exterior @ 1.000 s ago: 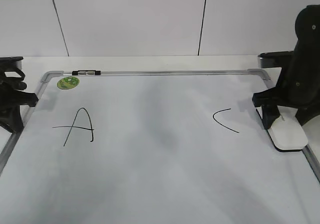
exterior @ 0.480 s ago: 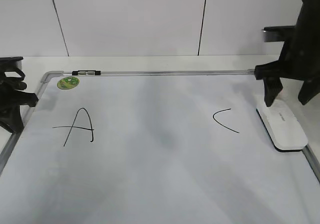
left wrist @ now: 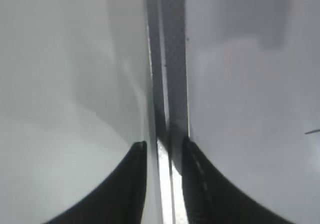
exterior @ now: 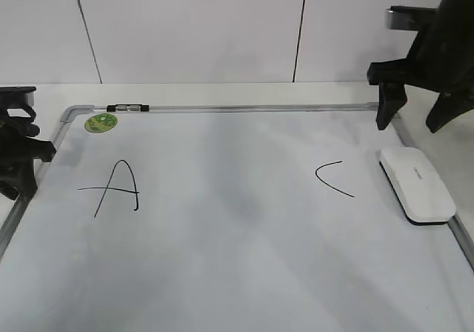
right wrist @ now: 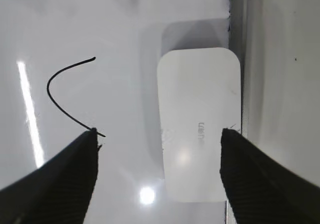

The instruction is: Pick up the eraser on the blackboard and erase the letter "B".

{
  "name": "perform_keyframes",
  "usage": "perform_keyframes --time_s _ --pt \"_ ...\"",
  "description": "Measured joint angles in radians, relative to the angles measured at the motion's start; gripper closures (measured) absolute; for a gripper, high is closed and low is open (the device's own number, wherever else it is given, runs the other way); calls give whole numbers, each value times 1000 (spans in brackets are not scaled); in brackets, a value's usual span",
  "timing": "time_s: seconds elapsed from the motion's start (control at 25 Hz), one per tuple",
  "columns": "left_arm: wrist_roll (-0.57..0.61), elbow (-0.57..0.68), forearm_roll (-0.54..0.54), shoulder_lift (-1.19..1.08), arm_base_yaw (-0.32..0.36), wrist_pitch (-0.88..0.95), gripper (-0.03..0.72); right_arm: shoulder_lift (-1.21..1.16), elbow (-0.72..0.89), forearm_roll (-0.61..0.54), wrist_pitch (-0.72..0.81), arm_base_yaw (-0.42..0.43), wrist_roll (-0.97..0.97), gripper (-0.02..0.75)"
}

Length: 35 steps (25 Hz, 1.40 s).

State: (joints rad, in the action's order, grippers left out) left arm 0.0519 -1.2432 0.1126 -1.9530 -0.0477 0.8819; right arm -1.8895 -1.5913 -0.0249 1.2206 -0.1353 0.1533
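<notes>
Your right claw (right wrist: 159, 134) hangs spread wide and empty. Directly beneath it, between the two fingers, lies the white rounded oblong plastic eraser (right wrist: 199, 119), flat on the large white dry-erase whiteboard (exterior: 237, 258), with its outer long side against the grey frame. Nothing touches the eraser.

Just inboard of the claw sits a thin black curved "C" stroke (right wrist: 60, 91). Beyond that, the middle of the board is bare: you can find no letter "B" there. Farther across stands the black marker "A" (exterior: 115, 187), with a round green sticker (exterior: 101, 122) in the corner past it.

At the far side your left claw (left wrist: 162, 146) straddles the grey metal frame rail (left wrist: 172, 59), its fingers a little apart. It is not pinching the rail.

Judged from this, the wiping looks finished and the eraser is set down. Your next move calls only for lifting clear without nudging the eraser.
</notes>
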Motion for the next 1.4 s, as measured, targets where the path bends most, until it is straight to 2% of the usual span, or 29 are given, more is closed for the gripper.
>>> perform_keyframes --time_s 0.16,0.32,0.84,1.2,1.4 --pt "2 0 -6 0 0 16 380 44 0 -25 2 0 -2 154" --pt "2 -6 -12 -3 0 33 309 97 0 -32 5 0 -8 154" --pt "4 -199 -35 20 -6 287 298 288 0 -97 13 0 -12 154" --pt "6 -206 -74 137 -6 330 353 490 0 -148 30 0 -12 155" --pt "6 -176 -72 283 -6 332 360 650 47 -185 33 0 -12 154"
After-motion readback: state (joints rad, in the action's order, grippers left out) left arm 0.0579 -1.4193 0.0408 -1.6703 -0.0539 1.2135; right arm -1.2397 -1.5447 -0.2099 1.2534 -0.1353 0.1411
